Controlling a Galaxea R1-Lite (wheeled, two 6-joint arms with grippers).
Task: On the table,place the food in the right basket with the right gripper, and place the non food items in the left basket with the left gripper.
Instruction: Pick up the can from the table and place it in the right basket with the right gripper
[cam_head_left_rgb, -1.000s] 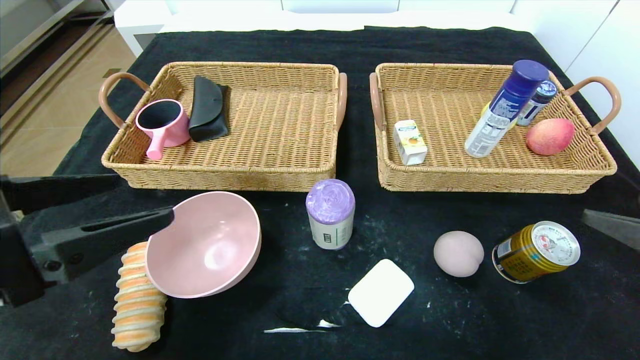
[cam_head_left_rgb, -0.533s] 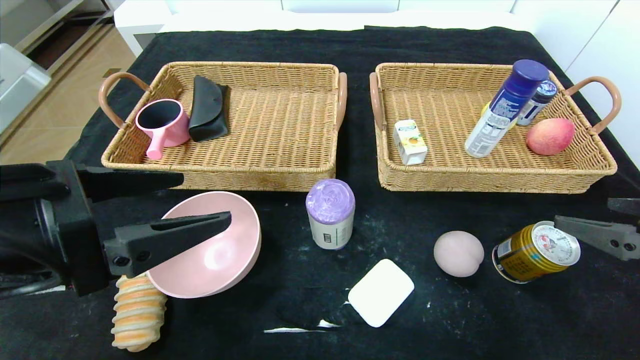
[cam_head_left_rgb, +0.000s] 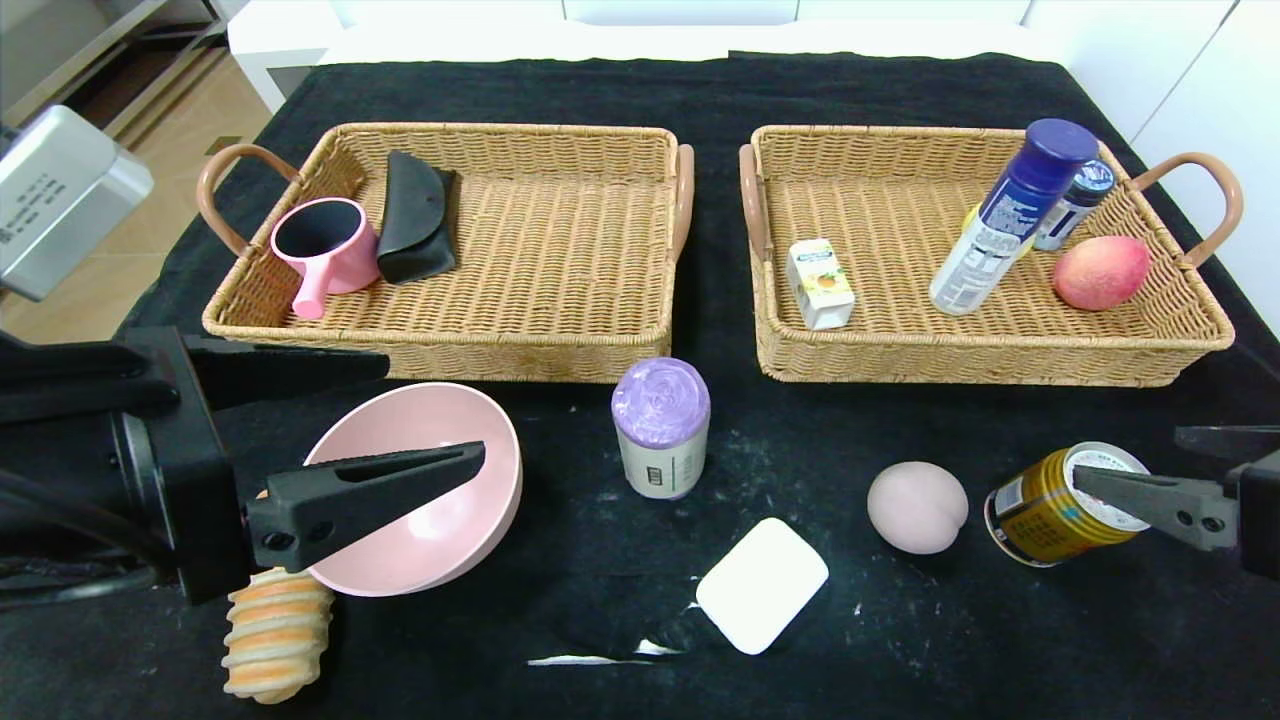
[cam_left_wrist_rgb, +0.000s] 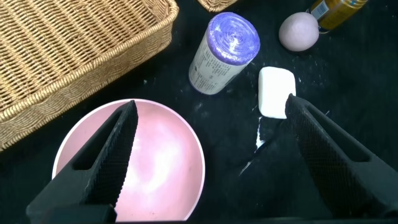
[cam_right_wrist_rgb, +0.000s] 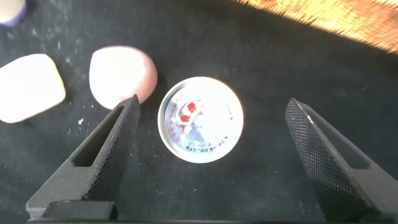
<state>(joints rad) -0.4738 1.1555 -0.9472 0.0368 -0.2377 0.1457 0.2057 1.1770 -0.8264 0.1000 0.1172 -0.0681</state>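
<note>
My left gripper (cam_head_left_rgb: 435, 410) is open and hovers over the pink bowl (cam_head_left_rgb: 420, 500). In the left wrist view (cam_left_wrist_rgb: 210, 107) one finger is over the bowl (cam_left_wrist_rgb: 155, 168) and the other is near the white soap bar (cam_left_wrist_rgb: 275, 92). My right gripper (cam_head_left_rgb: 1128, 455) is open above the gold can (cam_head_left_rgb: 1040, 510). In the right wrist view (cam_right_wrist_rgb: 212, 102) the can's lid (cam_right_wrist_rgb: 200, 119) sits between the fingers, untouched. A striped bread roll (cam_head_left_rgb: 275, 635), a purple-lidded canister (cam_head_left_rgb: 660, 430), the soap bar (cam_head_left_rgb: 762, 585) and a pink round fruit (cam_head_left_rgb: 917, 507) lie on the black cloth.
The left basket (cam_head_left_rgb: 560, 350) holds a pink cup (cam_head_left_rgb: 325, 245) and a black pouch (cam_head_left_rgb: 415, 215). The right basket (cam_head_left_rgb: 980, 360) holds a small carton (cam_head_left_rgb: 820, 285), a blue-capped bottle (cam_head_left_rgb: 1010, 215), a dark jar (cam_head_left_rgb: 1075, 200) and a peach (cam_head_left_rgb: 1100, 272).
My left gripper has moved in from the left to over the pink bowl. My right gripper has come in from the right edge to over the gold can. No object has moved.
</note>
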